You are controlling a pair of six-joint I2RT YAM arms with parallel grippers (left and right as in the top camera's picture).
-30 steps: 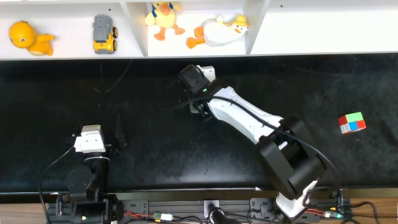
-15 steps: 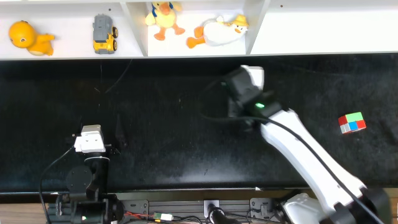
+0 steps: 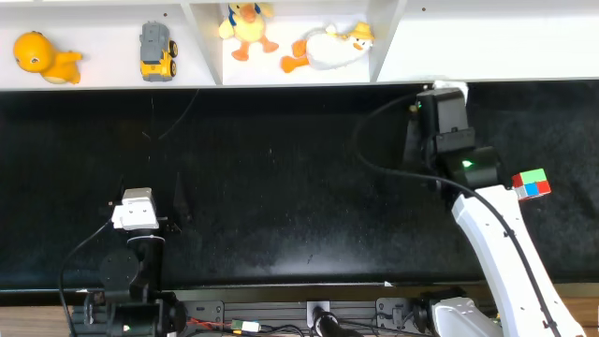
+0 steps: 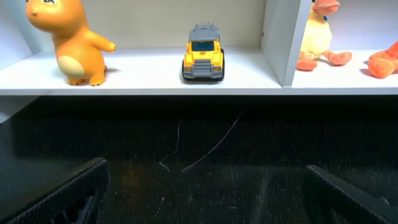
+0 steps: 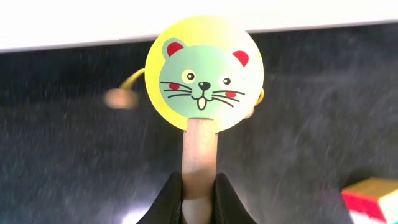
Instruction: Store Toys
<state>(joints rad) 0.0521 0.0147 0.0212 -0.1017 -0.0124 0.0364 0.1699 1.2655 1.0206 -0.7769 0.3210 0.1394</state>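
**Gripping a mouse-faced rattle drum before the shelf**

The right gripper (image 5: pixel 199 182) is clamped on the wooden handle of the rattle drum (image 5: pixel 204 73), fingers pinching it from both sides, with the handle standing up out of the grip. The drum's round yellow head carries a printed green animal face with red ears, red cheeks, whiskers and two teeth; no lettering can be read on it. A small bead (image 5: pixel 117 98) hangs beside the head, blurred. In the top view the right gripper (image 3: pixel 440 112) is over the far part of the black mat (image 3: pixel 281 206), close to the front edge of the white shelf (image 3: pixel 468 56). A colour cube (image 3: pixel 530 184) lies on the mat near the right arm.

The left gripper (image 4: pixel 205 175) is held well above the mat with its fingers spread wide and nothing between them. On the shelf stand an orange figure (image 3: pixel 42 56) and a yellow truck (image 3: pixel 157 51) in one compartment, a yellow duck (image 3: pixel 248 28) and a white duck (image 3: pixel 328 47) in the next.
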